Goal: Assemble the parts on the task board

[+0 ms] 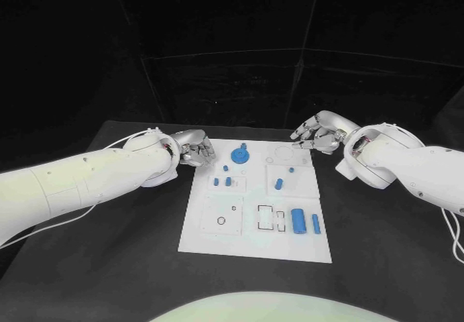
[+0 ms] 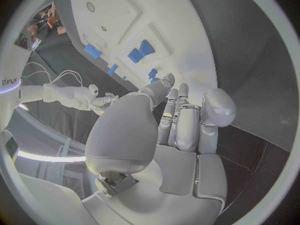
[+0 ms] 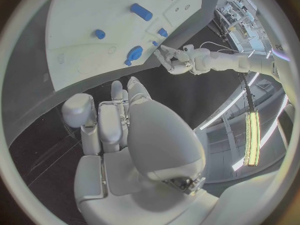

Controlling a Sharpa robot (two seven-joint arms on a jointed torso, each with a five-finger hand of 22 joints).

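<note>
we see the white task board (image 1: 256,238) at the middle of the black table (image 1: 116,255), blue parts scattered over it: a round piece (image 1: 239,157) near the far edge, two cylinders (image 1: 306,222) toward four o'clock. the left hand (image 1: 194,149) waits with its fingers over the board's ten o'clock corner, the right hand (image 1: 318,133) at one o'clock, just off its edge, both with fingers loosely curled and holding nothing. we judge both are poised to start, each by the parts nearest it.
</note>
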